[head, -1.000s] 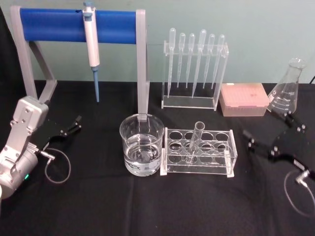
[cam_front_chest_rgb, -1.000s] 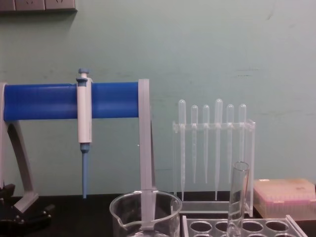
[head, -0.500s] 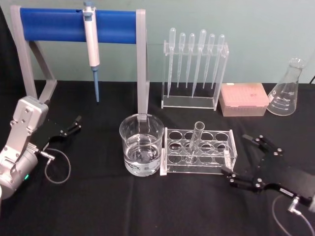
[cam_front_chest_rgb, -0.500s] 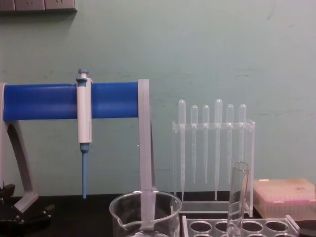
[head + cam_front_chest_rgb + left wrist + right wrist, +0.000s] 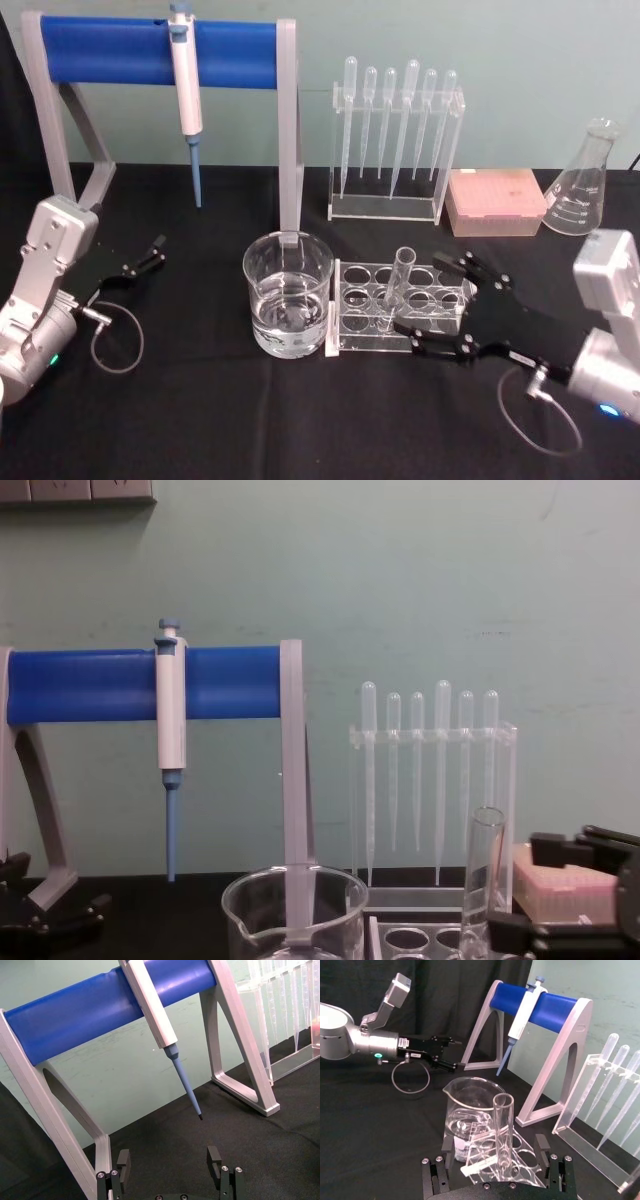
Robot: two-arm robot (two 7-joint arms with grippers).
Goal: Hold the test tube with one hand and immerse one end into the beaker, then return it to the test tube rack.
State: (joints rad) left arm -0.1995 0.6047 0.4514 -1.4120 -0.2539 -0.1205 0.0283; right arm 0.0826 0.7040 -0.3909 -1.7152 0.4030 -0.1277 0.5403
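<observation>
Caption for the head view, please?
Open right gripper at the rack, facing the racked test tube; beaker alongside; left gripper parked at left.

Cropped and covered
Chest view's lower edge crops beaker (image 5: 293,910) and test tube (image 5: 485,870); right gripper (image 5: 418,291) seemingly masks one end of the rack (image 5: 355,340).

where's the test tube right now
In the head view the test tube stands in the clear rack at table centre, just right of the beaker, with the open right gripper close on its right.
</observation>
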